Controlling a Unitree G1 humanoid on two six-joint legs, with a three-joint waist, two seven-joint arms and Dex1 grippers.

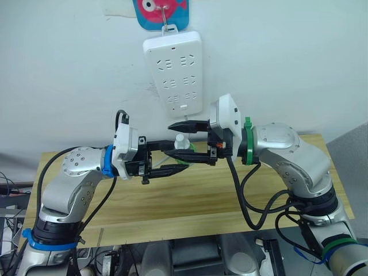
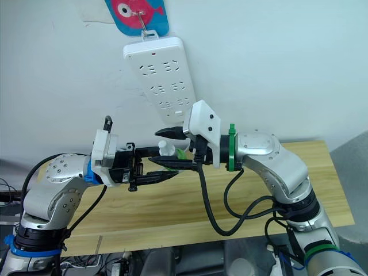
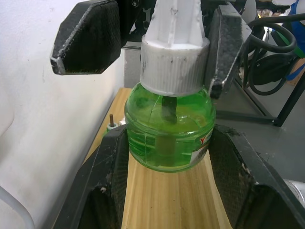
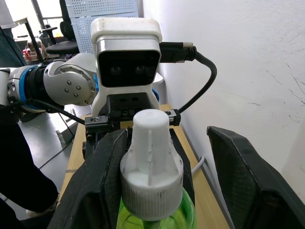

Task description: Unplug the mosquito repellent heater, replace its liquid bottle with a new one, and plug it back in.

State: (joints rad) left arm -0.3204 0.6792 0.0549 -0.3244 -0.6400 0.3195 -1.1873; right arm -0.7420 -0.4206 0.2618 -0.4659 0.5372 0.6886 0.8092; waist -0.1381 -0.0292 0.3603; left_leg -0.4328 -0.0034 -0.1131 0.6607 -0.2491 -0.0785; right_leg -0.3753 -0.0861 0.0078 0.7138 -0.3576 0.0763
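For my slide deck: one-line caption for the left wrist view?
Left tool grips a green liquid bottle while the open right tool straddles its white cap.

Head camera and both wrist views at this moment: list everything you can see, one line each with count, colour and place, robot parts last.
Liquid bottle: one, clear green with a white ribbed cap, held above the table between the two grippers.
Power strip: one, white, hanging on the wall above the grippers, sockets free.
Fish-shaped hanger: one, blue and pink, on the wall at the top of the power strip.
Table: one, light wood, against the wall under the arms.
Small white item with a dark pin: one, on the table by the wall; what it is cannot be told.
Left gripper: black fingers shut on the liquid bottle's body.
Right gripper: black fingers open on either side of the cap.
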